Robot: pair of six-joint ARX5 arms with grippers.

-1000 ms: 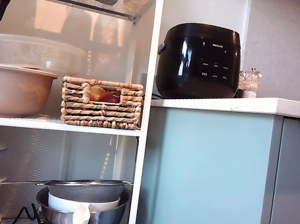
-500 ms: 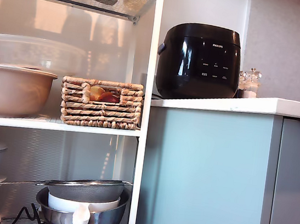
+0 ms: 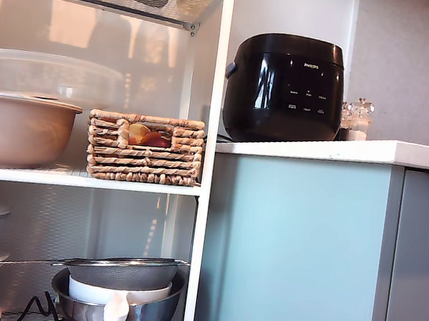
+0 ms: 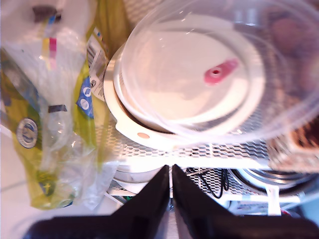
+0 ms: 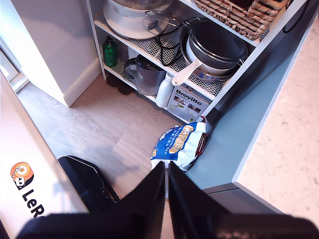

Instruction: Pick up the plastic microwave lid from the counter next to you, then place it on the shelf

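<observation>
The lid point(image 3: 48, 75) sits on the shelf point(image 3: 77, 180) at the exterior view's left, a clear dome over the beige bowl point(image 3: 17, 130), with a wicker basket point(image 3: 145, 149) beside it. From above, my first end effector point(image 4: 172, 184) looks down on the lid point(image 4: 219, 64), its jaws clenched together and gripping nothing, well apart from the dome. My second end effector point(image 5: 167, 172) is likewise pressed closed and empty, hanging over the floor point(image 5: 84, 134) near a blue bag point(image 5: 180, 144). A black cooker point(image 3: 286, 87) stands on the counter point(image 3: 374, 152).
</observation>
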